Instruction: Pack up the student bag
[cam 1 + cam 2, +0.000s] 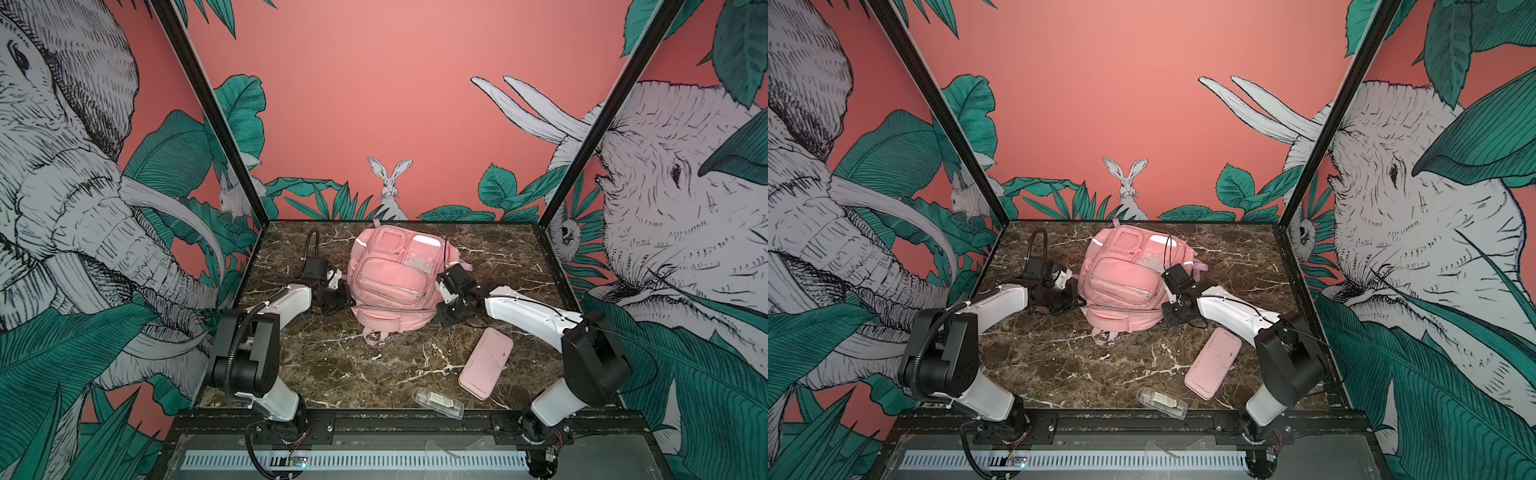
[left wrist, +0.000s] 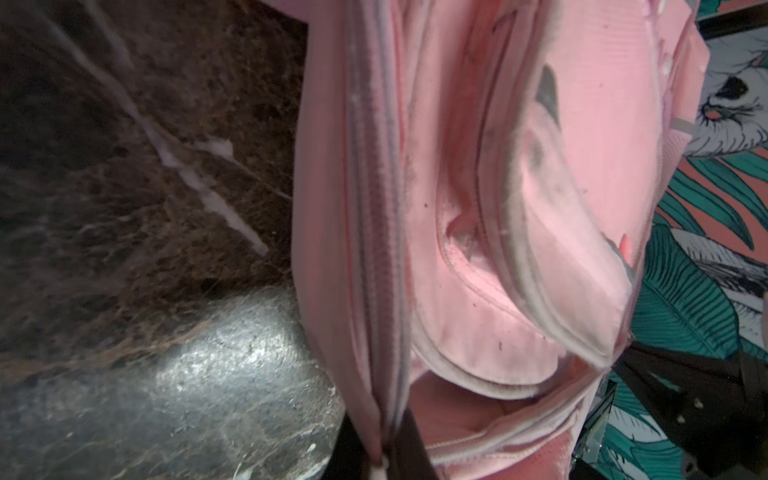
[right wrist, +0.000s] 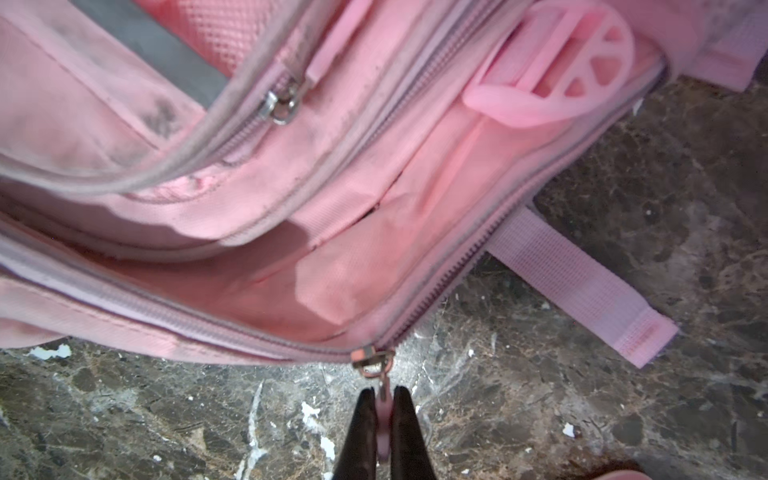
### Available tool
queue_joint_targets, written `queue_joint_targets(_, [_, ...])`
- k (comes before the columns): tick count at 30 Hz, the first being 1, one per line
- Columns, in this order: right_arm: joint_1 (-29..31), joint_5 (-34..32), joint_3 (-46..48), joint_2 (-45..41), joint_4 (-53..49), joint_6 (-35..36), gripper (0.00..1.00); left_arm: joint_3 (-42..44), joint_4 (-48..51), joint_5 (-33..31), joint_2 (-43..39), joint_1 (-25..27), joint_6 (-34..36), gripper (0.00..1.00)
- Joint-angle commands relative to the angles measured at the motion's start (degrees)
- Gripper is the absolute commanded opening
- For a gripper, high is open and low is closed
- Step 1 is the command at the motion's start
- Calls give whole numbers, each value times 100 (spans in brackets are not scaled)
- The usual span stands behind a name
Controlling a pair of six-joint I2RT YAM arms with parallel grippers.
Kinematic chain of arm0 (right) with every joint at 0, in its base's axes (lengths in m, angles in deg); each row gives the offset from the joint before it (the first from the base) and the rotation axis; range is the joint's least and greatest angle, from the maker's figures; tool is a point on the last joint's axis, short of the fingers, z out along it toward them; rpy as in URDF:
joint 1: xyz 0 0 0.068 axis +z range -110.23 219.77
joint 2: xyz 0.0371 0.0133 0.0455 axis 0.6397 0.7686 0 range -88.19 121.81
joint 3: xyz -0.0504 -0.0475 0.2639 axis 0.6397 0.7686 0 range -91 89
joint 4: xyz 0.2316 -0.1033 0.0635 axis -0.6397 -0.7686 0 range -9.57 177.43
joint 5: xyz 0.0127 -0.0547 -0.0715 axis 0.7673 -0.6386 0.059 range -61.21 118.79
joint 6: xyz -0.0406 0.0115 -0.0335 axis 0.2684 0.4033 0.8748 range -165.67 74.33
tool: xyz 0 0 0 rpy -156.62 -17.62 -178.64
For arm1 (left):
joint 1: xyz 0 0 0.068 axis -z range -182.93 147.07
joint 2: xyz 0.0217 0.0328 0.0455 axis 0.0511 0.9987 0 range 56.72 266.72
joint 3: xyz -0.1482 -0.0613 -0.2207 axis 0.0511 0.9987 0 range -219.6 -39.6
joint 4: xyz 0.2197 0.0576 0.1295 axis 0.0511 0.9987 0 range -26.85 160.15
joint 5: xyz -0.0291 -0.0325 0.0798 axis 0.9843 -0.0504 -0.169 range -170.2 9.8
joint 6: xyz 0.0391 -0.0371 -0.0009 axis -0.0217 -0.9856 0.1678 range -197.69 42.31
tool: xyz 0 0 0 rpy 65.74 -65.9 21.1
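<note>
Marble tabletop: right hand pinches student bag's zipper pull; left hand straddles its seam, grip unclear; box label unreadable.

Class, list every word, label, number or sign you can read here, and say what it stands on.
No text can be read.
clear plastic case: the label inside bears dark marks, too small and blurred to read.
student bag: no lettering shows in any view.
pink pencil case: plain, no lettering.

A pink backpack is laid front-up on a marbled table, flanked by the left gripper and right gripper, with a pencil case and clear box set nearer the front.
</note>
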Motion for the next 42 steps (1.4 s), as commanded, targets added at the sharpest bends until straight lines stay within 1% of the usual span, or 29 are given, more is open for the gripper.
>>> queue_joint_targets(1, [-167, -52, -76, 5, -298, -36, 0, -156, -322, 0, -18, -207, -26, 39])
queue_joint_targets(2, [-146, 55, -73, 5, -244, -44, 0, -129, -341, 84, -51, -199, -47, 51])
queue_joint_targets(4, [-53, 194, -77, 5, -178, -43, 0, -55, -316, 192, -155, -168, -82, 67])
queue_joint_targets(5, [38, 193, -90, 5, -171, -40, 0, -14, -282, 237, -238, -123, -75, 72])
queue_joint_targets(7, [262, 169, -147, 5, -173, -29, 0, 79, -157, 241, -428, -8, -75, 78])
queue_joint_targets(9, [517, 96, -230, 186, -197, -28, 0, 222, -71, 187, -636, 173, -141, 80])
queue_joint_targets(14, [1117, 70, -508, 413, -186, -87, 0, 825, -191, 92, -1104, 804, -702, 83])
queue_joint_targets(17, [1377, 136, -648, 526, -105, -148, 0, 1224, -383, 34, -1434, 1007, -1130, 84])
queue_joint_targets(20, [1556, 181, -799, 640, -65, -172, 0, 1453, -575, 74, -1685, 1081, -1464, 85])
queue_joint_targets(24, [1639, 220, -938, 726, -70, -157, 0, 1393, -703, -64, -1549, 1198, -1579, 85])
queue_joint_targets(28, [1697, 329, -1026, 738, -22, -205, 0, 1409, -1345, -110, -1234, 1358, -1937, 85])
queue_joint_targets(32, [1795, 338, -1074, 741, 20, -253, 0, 1229, -1419, -258, -933, 1505, -1961, 85])
queue_joint_targets(34, [1822, 348, -1035, 727, 91, -276, 0, 1175, -1384, -325, -797, 1507, -1943, 82])
queue_joint_targets(36, [1835, 365, -991, 717, 173, -290, 0, 1115, -1335, -414, -679, 1507, -1855, 72])
queue_joint_targets(38, [1836, 356, -943, 732, 188, -282, 0, 1027, -1194, -484, -584, 1515, -1737, 56])
queue_joint_targets(40, [1834, 308, -931, 735, 126, -232, 0, 934, -1088, -551, -529, 1512, -1607, 35])
queue_joint_targets(41, [1834, 289, -919, 729, 86, -206, 0, 905, -1058, -569, -508, 1507, -1561, 27])
queue_joint_targets(42, [1835, 246, -925, 726, 37, -169, 0, 857, -974, -616, -492, 1500, -1486, 17])
